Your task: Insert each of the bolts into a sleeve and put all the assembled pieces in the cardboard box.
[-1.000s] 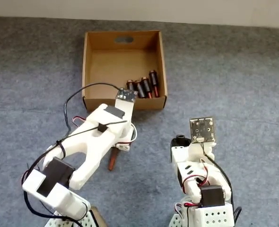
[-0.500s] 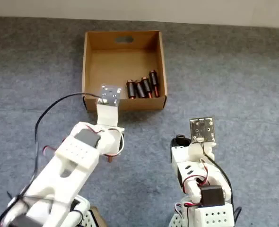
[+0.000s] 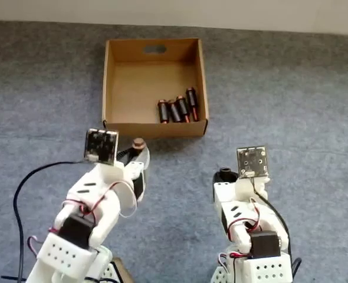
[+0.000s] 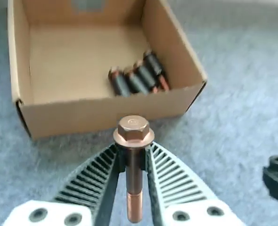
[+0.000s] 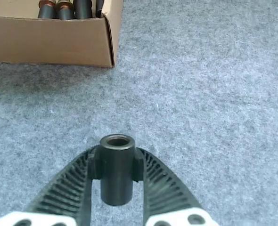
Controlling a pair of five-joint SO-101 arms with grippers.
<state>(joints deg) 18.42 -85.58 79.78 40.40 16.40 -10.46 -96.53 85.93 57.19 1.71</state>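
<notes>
A copper-coloured, hex-headed metal bolt [image 4: 134,179] is pinched by its shank between the ribbed jaws of the left gripper [image 4: 133,153]. It is held head-up just in front of the open brown cardboard box [image 4: 106,113], close to the front wall but outside it. A black cylindrical metal sleeve [image 5: 115,174] is clamped upright in the right gripper [image 5: 115,157], with its bore turned upward. It is also held in front of the box, out beyond the right front corner and well apart from the bolt. Both are carried above the grey carpet [image 3: 298,106] on which the box stands.

Inside the box, a row of assembled pieces [image 3: 177,109] is laid side by side against the front wall, towards the right corner. Four appear to be there, though the dark sleeves run together and the count cannot be made certain.

The task is judged to be well advanced, with most pairs already joined and boxed. The bolt has not yet been entered into the sleeve. As far as can be seen, what remains is for the shank to be lined up with the bore, the two to be brought together, and the joined piece to be set beside the others in the box.
</notes>
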